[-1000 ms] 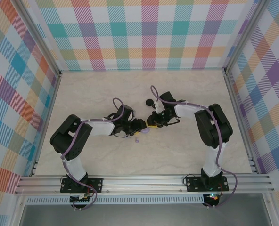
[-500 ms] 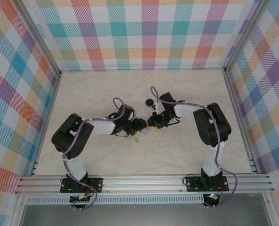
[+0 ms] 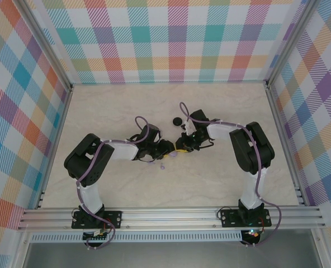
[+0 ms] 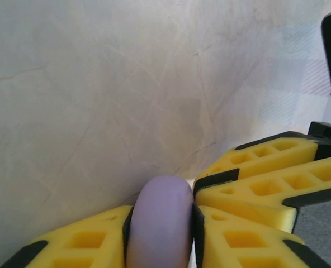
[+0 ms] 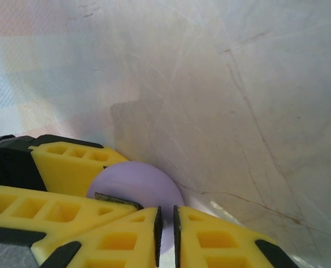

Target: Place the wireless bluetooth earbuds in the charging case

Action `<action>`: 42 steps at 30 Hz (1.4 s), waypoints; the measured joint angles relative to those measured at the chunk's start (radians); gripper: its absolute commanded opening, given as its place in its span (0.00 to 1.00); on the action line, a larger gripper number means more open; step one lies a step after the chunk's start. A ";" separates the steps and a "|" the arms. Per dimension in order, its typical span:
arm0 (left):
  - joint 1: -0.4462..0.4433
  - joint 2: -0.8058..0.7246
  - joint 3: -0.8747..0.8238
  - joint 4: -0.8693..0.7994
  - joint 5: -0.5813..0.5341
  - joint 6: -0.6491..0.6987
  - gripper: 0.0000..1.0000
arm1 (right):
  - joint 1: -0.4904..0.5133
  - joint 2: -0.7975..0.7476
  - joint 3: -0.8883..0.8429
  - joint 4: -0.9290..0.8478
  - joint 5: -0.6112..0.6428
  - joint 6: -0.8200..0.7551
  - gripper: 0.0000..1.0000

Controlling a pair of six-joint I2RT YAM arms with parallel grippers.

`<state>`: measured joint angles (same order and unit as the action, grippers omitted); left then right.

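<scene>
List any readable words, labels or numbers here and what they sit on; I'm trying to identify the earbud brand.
None can be read: the lavender case, the yellow fingers, the black round object and the plaid walls show no legible text.

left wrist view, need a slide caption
Left end effector pinching a lavender case edge-on, table beyond

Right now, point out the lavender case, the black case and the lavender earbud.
lavender case (image 4: 159, 223): left wrist view, its rounded edge.
black case (image 3: 178, 120): top external view, its middle.
lavender earbud (image 3: 162, 166): top external view, its body.
</scene>
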<state>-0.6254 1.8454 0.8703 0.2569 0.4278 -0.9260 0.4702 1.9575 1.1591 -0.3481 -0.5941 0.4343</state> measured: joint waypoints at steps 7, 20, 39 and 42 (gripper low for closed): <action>-0.004 0.000 -0.006 0.028 -0.010 -0.009 0.10 | -0.006 -0.027 -0.036 0.024 0.021 0.022 0.23; -0.004 -0.048 -0.029 -0.011 -0.055 0.030 0.10 | -0.053 -0.246 -0.127 0.063 0.052 0.041 0.32; -0.004 -0.043 -0.028 -0.043 -0.063 0.079 0.36 | -0.067 -0.256 -0.137 0.060 0.059 0.029 0.32; -0.004 -0.046 -0.028 -0.047 -0.066 0.079 0.36 | -0.067 -0.256 -0.137 0.060 0.058 0.029 0.32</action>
<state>-0.6296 1.7996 0.8425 0.2100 0.3622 -0.8471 0.4034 1.7016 1.0218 -0.2886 -0.5358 0.4637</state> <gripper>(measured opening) 0.361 0.321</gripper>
